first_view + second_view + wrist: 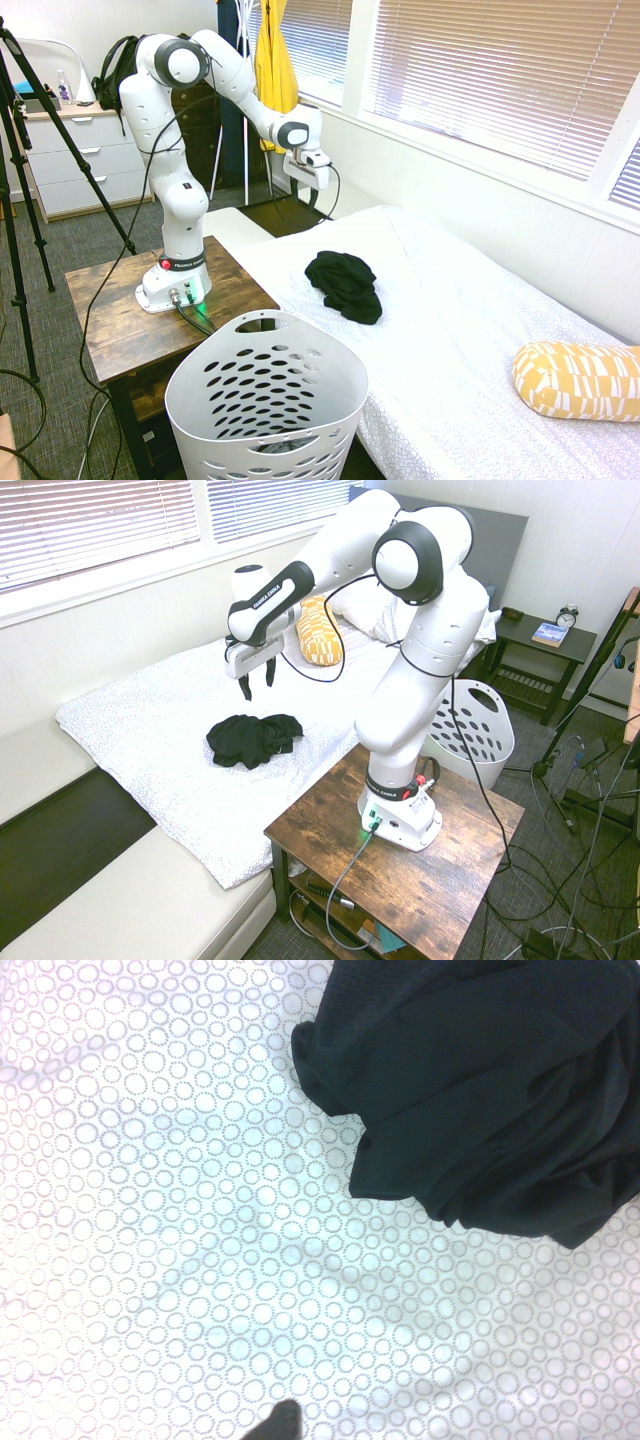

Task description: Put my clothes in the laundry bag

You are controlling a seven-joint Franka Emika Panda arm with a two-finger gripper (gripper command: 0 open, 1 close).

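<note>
The gripper (257,685) hangs above the bed, pointing straight down, with its two dark fingers (245,687) spread apart and nothing between them. It is clear of the bedding and holds no item. In the first exterior view the gripper (313,198) sits under the white arm (240,85) near the end of the bed closest to the window wall.

The black garment (254,738) lies crumpled in a loose heap on the bedspread, below and to one side of the gripper, not touching it. In the wrist view the garment (480,1090) fills one corner of the picture, with folded edges resting flat on the cover.

The bedspread (450,330) is white with a fine printed pattern; the wrist view shows the pattern as small dotted circles (180,1210). A yellow patterned pillow (578,380) lies on the bed, well apart from the garment.

The white laundry basket (265,400), perforated with rows of oval holes, stands on the floor beside the bed and just beside the wooden side table (110,320). The basket (478,730) is well apart from the garment.

The room has slatted window blinds (500,70) along the wall behind the bed, a yellow garment (273,60) hanging near the window, a white chest of drawers (75,160), grey carpet (50,250), and a dark nightstand (535,645) carrying a small clock (567,615).
</note>
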